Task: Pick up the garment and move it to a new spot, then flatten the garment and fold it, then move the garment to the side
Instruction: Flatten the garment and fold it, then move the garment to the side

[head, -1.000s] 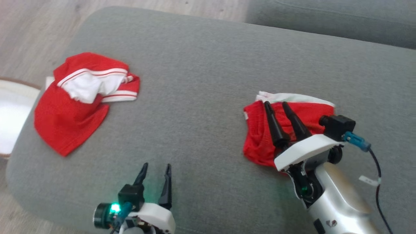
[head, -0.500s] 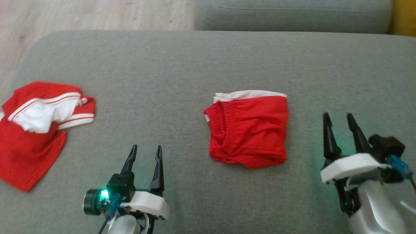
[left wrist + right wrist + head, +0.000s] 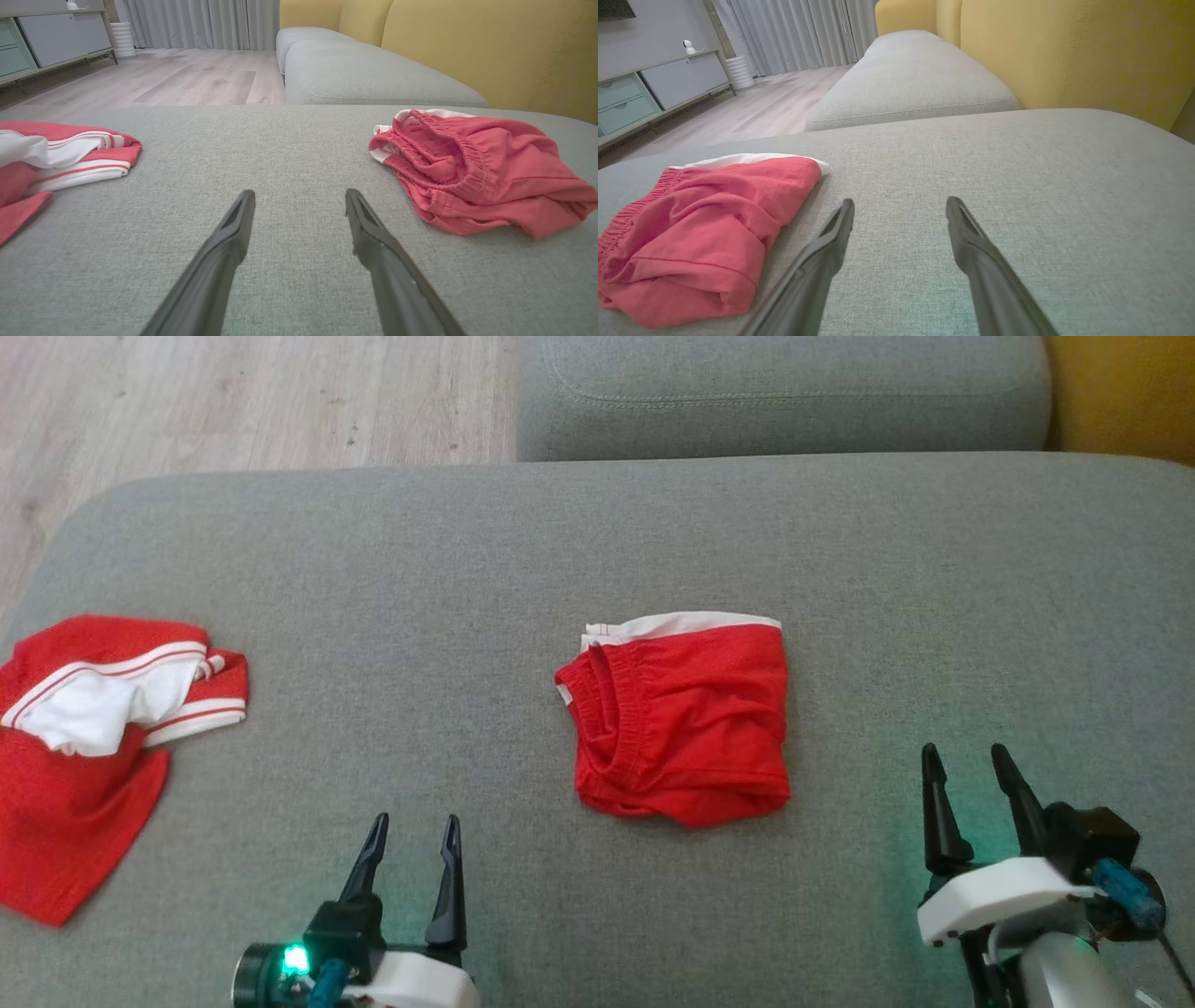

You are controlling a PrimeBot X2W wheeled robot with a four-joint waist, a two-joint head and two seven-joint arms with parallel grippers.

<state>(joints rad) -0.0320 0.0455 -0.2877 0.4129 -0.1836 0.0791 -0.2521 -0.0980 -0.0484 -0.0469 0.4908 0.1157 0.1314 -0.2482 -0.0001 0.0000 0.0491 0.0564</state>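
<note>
— Where do we see the folded red cloth garment with the white edge (image 3: pixel 680 719)?

— We see it lying flat near the middle of the wide grey fabric cushion (image 3: pixel 467 551), folded into a small rectangle (its elastic waistband is on the left side in the head view).

— And how do we find the left fingers (image 3: pixel 448 877)?

— They are spread wide and hold nothing. They point over bare cushion, apart from the garment.

— And the right fingers (image 3: pixel 936 821)?

— We see them spread wide too, and empty. They are near the right side of the garment, not touching it.

— Do we see other things?

— A crumpled red garment with white striped bands (image 3: pixel 84 737) lies at the left end of the cushion, well apart from the folded one.
</note>
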